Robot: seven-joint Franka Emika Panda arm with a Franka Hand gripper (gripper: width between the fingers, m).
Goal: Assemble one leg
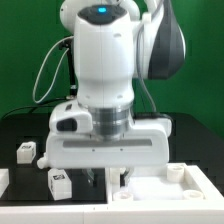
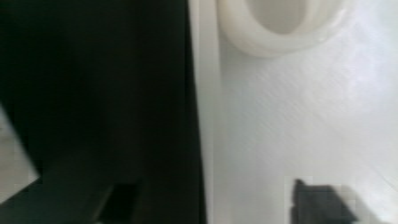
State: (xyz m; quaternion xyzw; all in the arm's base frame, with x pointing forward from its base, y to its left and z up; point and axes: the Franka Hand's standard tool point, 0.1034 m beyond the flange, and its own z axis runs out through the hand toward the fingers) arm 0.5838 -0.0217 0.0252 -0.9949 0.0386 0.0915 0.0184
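Two legs, small white blocks with black-and-white tags, lie on the black table at the exterior view's left: one further back, one nearer the front. My gripper hangs low over the left edge of the large white panel, to the right of the nearer leg. In the wrist view the gripper is open. One dark fingertip is over the black table and the other over the white panel. The panel's straight edge runs between them. Neither finger holds a leg.
A raised round socket ring sits on the panel ahead of the gripper. Round sockets also show on the panel in the exterior view. Part of a white piece shows at the left edge. A green wall stands behind.
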